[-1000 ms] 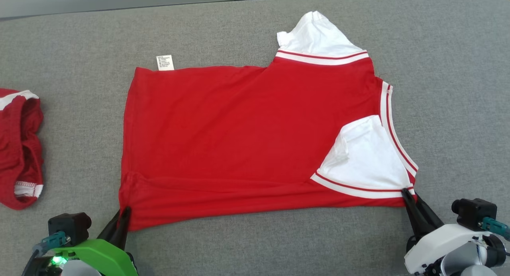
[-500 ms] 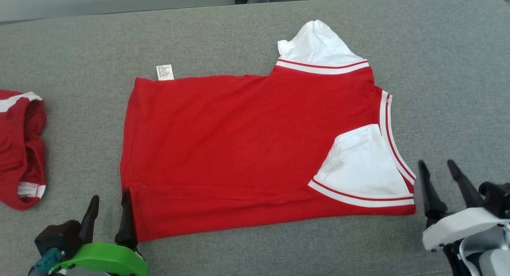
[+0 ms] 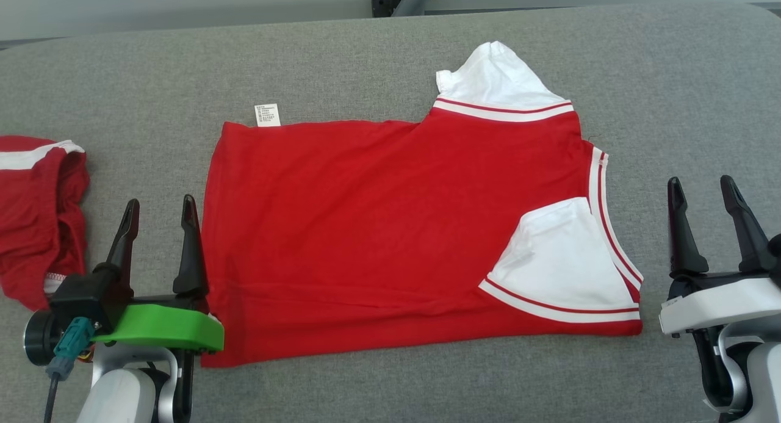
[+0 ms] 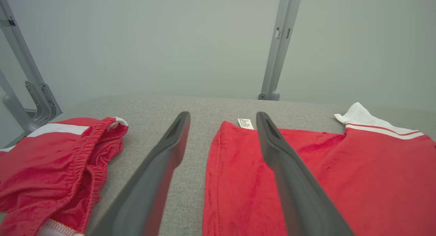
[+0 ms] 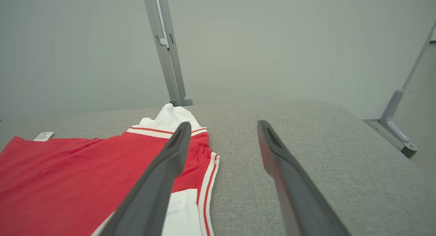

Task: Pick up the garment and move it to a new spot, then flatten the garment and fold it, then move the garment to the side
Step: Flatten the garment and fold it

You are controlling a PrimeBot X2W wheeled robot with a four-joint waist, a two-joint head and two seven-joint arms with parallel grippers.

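Red short-sleeved jersey shirt with white sleeves and striped trim (image 3: 378,227) lies spread mid-way across the grey fabric-covered counter (image 3: 366,57), hem to the left, neckline to the right. Near white sleeve (image 3: 555,258) is tucked in over the red body. Far white sleeve (image 3: 497,75) sticks out past the far edge, not yet folded. Small white care label (image 3: 267,115) pokes out at the far left corner.

Left claw (image 3: 160,201) is spread wide and empty, its inner finger right at the hem edge. Right claw (image 3: 700,181) is also wide and empty, near the neckline but apart from the cloth.

Likely reason: one claw parked at each end, ready to pinch both ends together for the next fold.

Crumpled red shorts with white band (image 3: 36,215) sit far left, out of the way.
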